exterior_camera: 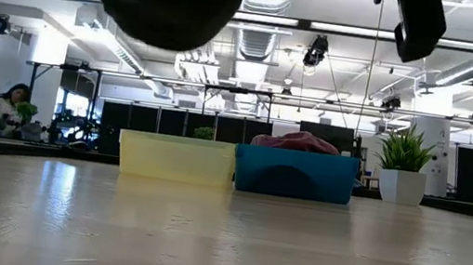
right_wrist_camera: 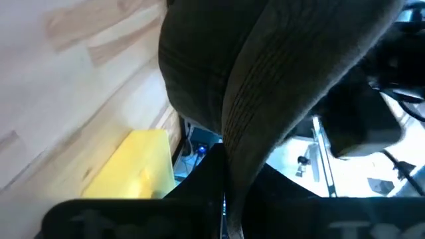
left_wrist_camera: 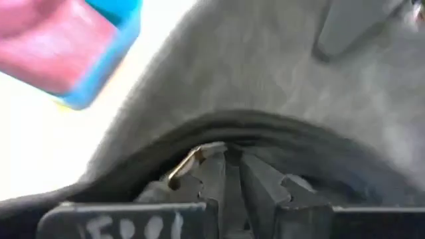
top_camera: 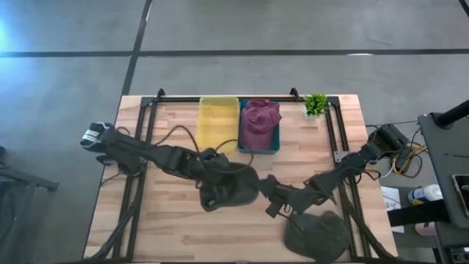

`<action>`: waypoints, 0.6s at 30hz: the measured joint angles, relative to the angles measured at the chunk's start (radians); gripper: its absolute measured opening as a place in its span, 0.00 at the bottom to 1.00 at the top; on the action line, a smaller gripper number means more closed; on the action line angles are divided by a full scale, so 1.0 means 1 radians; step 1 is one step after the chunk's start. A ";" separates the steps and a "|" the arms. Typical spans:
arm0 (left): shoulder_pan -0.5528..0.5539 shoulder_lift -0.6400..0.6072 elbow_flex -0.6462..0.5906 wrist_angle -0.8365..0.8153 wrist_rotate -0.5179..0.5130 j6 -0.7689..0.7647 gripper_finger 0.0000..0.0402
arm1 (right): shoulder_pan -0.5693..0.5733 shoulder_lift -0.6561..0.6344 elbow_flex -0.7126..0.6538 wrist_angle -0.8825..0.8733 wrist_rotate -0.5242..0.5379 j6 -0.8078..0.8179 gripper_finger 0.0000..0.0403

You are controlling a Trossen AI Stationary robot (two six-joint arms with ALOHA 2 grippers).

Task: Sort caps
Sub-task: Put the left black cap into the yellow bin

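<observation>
We judge the step in hand to be the carry of a dark olive-grey cap (top_camera: 233,188), lifted clear of the counter (top_camera: 168,231) between both arms, near the middle and just in front of the bins. The left end effector (left_wrist_camera: 229,174) has its fingers pinched together on the cap's dark edge band, and the right end effector (right_wrist_camera: 224,199) is likewise clamped on a fold of the same fabric from the other side; from the low camera the cap hangs as a dark mass above the surface. Its long axis seems to run roughly across the counter, from one end effector to the other, but we cannot tell which way the brim points because the fabric is bunched. A second olive-grey cap (top_camera: 316,233) lies on the near right part of the counter. A maroon cap (top_camera: 260,121) already sits in the teal bin (top_camera: 272,148), while the yellow bin (top_camera: 218,121) beside it looks empty. The next move, as we read it, calls for the left end effector to open and let go of the cap short of the bins, while the right one keeps holding it nearly still.
</observation>
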 joint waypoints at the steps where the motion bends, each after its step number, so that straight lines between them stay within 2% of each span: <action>1: 0.000 -0.021 0.001 -0.013 -0.023 0.001 0.11 | -0.001 0.000 0.000 0.002 -0.004 -0.013 0.04; 6: 0.001 -0.125 0.001 -0.106 -0.105 0.001 0.11 | -0.014 0.001 0.000 0.029 -0.022 -0.048 0.04; 11: 0.001 -0.191 0.001 -0.138 -0.113 -0.007 0.11 | -0.032 0.001 -0.001 0.029 -0.025 -0.051 0.04; 15: 0.005 -0.172 0.001 -0.100 -0.112 -0.003 0.11 | -0.039 0.001 -0.001 0.034 -0.079 -0.052 0.04; 18: 0.005 -0.118 -0.005 -0.106 -0.055 0.011 0.11 | -0.050 0.001 -0.001 0.033 -0.093 -0.052 0.04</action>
